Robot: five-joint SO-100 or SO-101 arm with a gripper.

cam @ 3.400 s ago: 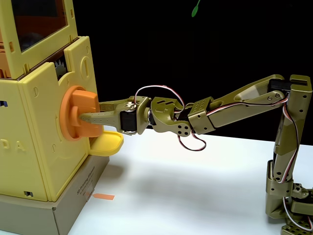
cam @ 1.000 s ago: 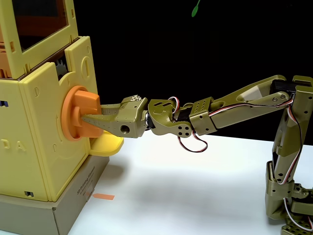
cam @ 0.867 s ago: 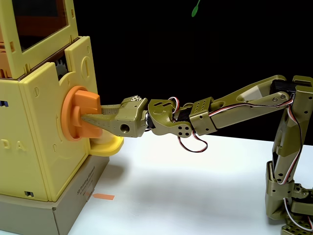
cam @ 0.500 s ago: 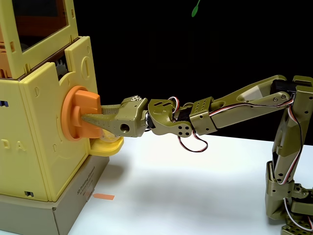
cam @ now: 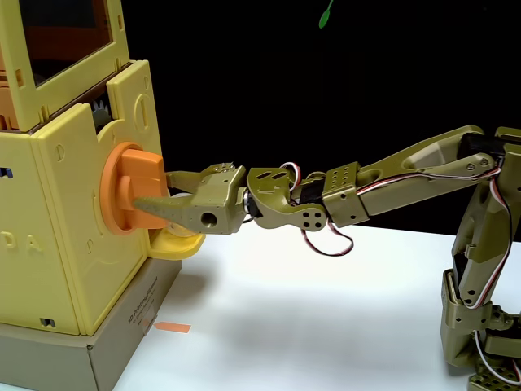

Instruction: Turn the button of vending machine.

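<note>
- I see the vending machine [cam: 73, 212] at the left of the fixed view, standing on a brown cardboard box [cam: 122, 342] on the white table [cam: 326, 301]
- The button [cam: 130, 189] sits on its right-hand face, just above the small yellow tray [cam: 175, 243]
- My arm reaches in from the right, and the gripper [cam: 151, 189] has its fingers spread either side of the button's raised bar, one on the near side, one on the far side
</note>
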